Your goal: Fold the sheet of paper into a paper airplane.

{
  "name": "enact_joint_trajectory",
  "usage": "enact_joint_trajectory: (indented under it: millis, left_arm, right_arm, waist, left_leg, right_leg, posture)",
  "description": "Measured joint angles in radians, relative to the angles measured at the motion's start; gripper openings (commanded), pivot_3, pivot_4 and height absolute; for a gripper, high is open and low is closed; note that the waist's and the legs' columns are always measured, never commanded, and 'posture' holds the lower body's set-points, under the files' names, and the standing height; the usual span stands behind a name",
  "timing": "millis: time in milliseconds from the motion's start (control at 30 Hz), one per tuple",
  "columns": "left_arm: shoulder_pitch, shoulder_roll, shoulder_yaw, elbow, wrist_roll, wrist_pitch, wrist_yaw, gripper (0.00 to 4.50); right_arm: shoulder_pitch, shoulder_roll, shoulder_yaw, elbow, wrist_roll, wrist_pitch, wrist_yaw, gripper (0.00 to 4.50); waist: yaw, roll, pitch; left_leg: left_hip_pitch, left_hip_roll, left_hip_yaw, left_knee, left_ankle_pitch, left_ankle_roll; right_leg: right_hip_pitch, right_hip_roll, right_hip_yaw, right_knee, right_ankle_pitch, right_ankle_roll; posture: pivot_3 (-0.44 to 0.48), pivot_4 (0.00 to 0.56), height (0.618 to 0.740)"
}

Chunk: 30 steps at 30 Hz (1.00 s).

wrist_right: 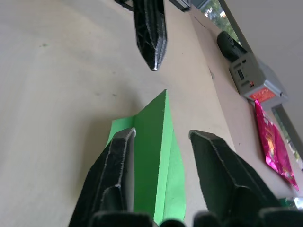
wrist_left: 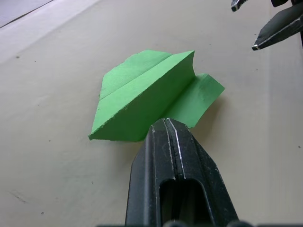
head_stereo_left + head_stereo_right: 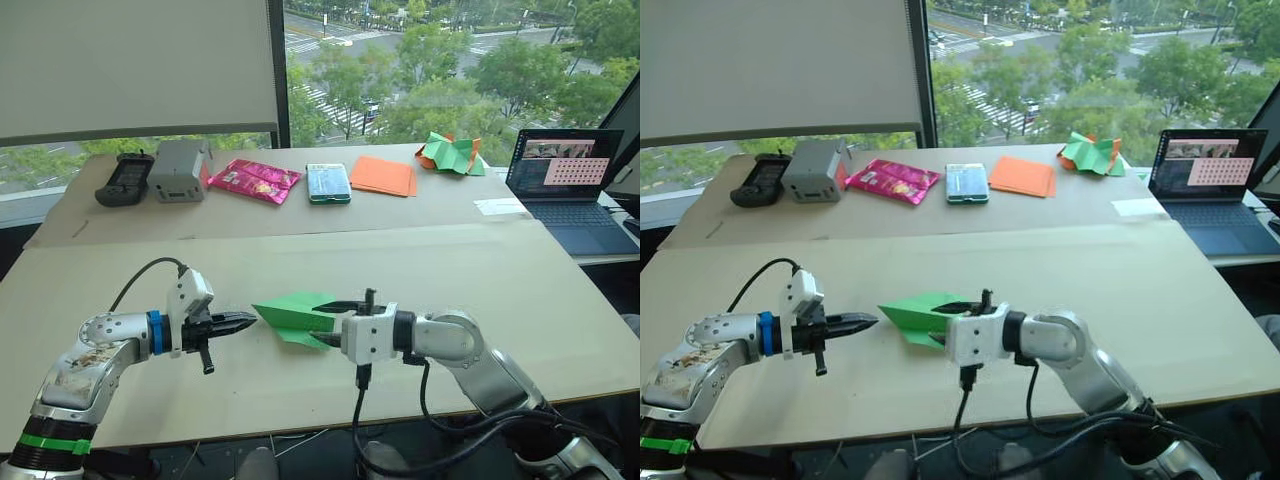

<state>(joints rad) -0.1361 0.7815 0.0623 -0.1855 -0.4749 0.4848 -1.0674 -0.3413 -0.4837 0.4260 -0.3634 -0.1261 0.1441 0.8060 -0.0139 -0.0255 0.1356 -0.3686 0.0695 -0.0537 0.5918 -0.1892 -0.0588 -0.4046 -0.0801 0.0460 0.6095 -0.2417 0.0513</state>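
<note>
Now the plane [image 3: 295, 317] lies on the near table [image 3: 520, 300], already a pointed green wedge with layered flaps, so folding looks nearly done. Its long axis runs roughly nine to three o'clock, nose toward nine, facing the left gripper [image 3: 243, 320]. That gripper hovers just off the nose, its fingers pressed together and holding nothing. From three o'clock the right gripper [image 1: 163, 137] straddles the raised middle fold at the tail, fingers partly open on either side, not yet pinching. The next move probably calls for closing on that ridge to sharpen the crease or lift the plane
</note>
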Motion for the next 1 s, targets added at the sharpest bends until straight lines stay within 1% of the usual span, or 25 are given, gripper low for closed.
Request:
enact_joint_trajectory:
  millis: [67, 267, 500, 633, 700, 800, 1000]
  left_arm:
    - [-0.009, 0.0, 0.0, -0.01, -0.001, 0.021, 0.009, 0.0]
    - [-0.029, -0.001, 0.0, -0.056, -0.016, 0.067, 0.037, 0.0]
    - [-0.065, -0.002, 0.0, -0.085, -0.041, 0.109, 0.06, 0.0]
    - [-0.105, -0.016, -0.012, -0.076, -0.041, 0.106, 0.059, 0.0]
    - [-0.132, -0.025, -0.029, -0.057, -0.038, 0.097, 0.051, 0.0]
    - [-0.182, -0.045, -0.067, 0.002, -0.017, 0.074, 0.036, 0.0]
    - [-0.303, -0.106, -0.154, 0.189, 0.098, -0.04, 0.029, 0.0]
  right_arm:
    - [0.0, 0.043, 0.001, 0.001, 0.03, 0.076, 0.0, 0.03]
    - [0.002, 0.111, 0.035, 0.054, 0.031, 0.198, -0.009, 0.03]
    - [0.021, 0.098, 0.089, 0.133, 0.021, 0.31, 0.0, 0.03]
    - [0.013, 0.108, 0.088, 0.13, 0.032, 0.386, -0.002, 0.03]
    - [0.01, 0.113, 0.087, 0.129, 0.033, 0.419, -0.004, 0.03]
    - [0.01, 0.121, 0.085, 0.121, 0.034, 0.452, -0.012, 0.03]
    - [0.009, 0.14, 0.088, 0.109, 0.035, 0.502, -0.026, 0.03]
  waist:
    - [0.002, 0.0, 0.0]
    - [0.0, 0.0, 0.0]
    - [0.001, 0.0, 0.0]
    - [0.0, 0.001, -0.001]
    - [0.001, 0.001, -0.001]
    - [0.001, 0.001, -0.001]
    - [0.0, 0.001, -0.003]
  left_leg:
    - [0.0, 0.0, 0.0, 0.0, 0.0, 0.0]
    - [0.0, 0.0, 0.0, 0.0, 0.0, 0.0]
    - [-0.001, 0.0, -0.001, 0.0, -0.001, -0.001]
    - [0.0, 0.0, -0.001, 0.0, -0.001, -0.001]
    - [0.0, 0.0, -0.001, 0.0, -0.003, -0.006]
    - [0.0, 0.0, -0.002, 0.0, -0.003, -0.006]
    - [0.0, 0.0, -0.002, 0.0, -0.003, -0.004]
  right_leg:
    - [0.0, 0.0, 0.0, 0.0, 0.0, 0.0]
    - [0.0, 0.0, 0.0, 0.0, 0.0, 0.0]
    - [0.0, 0.001, 0.0, 0.0, 0.0, 0.0]
    - [0.001, 0.001, 0.0, 0.0, 0.0, 0.0]
    - [0.001, 0.001, 0.0, -0.001, 0.0, 0.0]
    - [0.001, 0.001, 0.0, -0.001, 0.0, 0.0]
    - [0.002, 0.002, 0.0, 0.0, 0.0, 0.0]
  posture:
    - [0.0, 0.15, 0.706]
    - [0.0, 0.15, 0.706]
    - [0.0, 0.15, 0.706]
    - [0.0, 0.15, 0.706]
    - [0.0, 0.15, 0.706]
    - [0.0, 0.15, 0.706]
    - [0.0, 0.15, 0.706]
